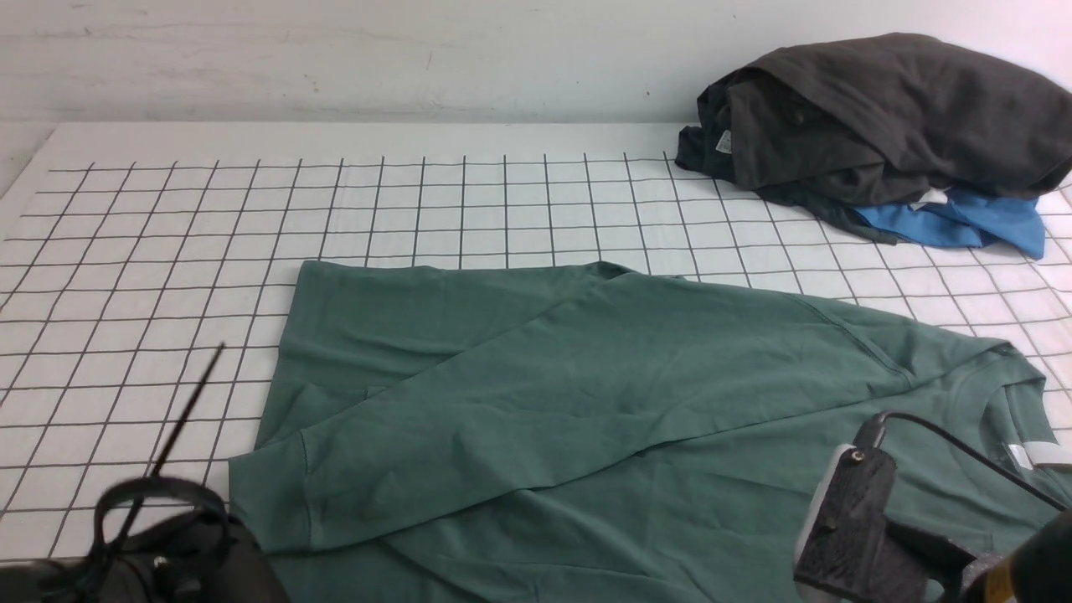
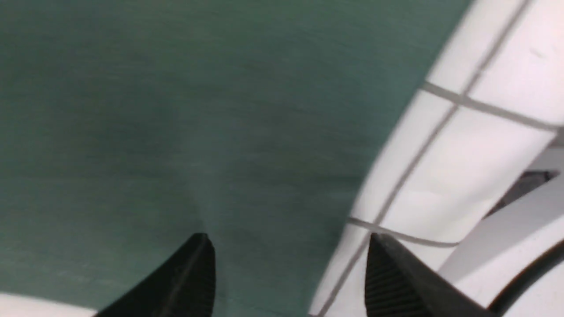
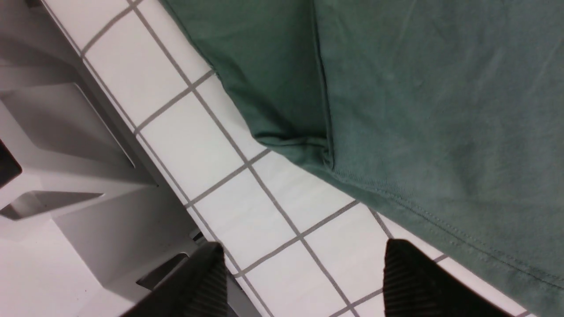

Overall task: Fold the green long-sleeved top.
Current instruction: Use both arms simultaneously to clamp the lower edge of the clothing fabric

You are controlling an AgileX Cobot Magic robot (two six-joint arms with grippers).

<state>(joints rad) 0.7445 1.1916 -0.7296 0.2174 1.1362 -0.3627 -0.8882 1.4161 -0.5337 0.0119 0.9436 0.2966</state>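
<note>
Left tool [image 2: 291,275] is spread wide with nothing in it. It's hanging right at the edge of the green long-sleeved top [image 1: 603,394], one finger over the fabric and the other over the gridded worktop [image 1: 167,251]. Right tool [image 3: 304,281] is spread too and empty, sitting over bare grid just beside the top's stitched hem.

The top lies mostly flat across the near half of the worktop. Its neck is toward the robot's right with a white neck label [image 1: 1034,455] showing. One sleeve [image 1: 469,435] is folded diagonally over the body, cuff ending near the left arm.

Way off in the far right corner there's a heap of dark garments [image 1: 879,109] on a blue garment [image 1: 963,222], well apart from the top.
</note>
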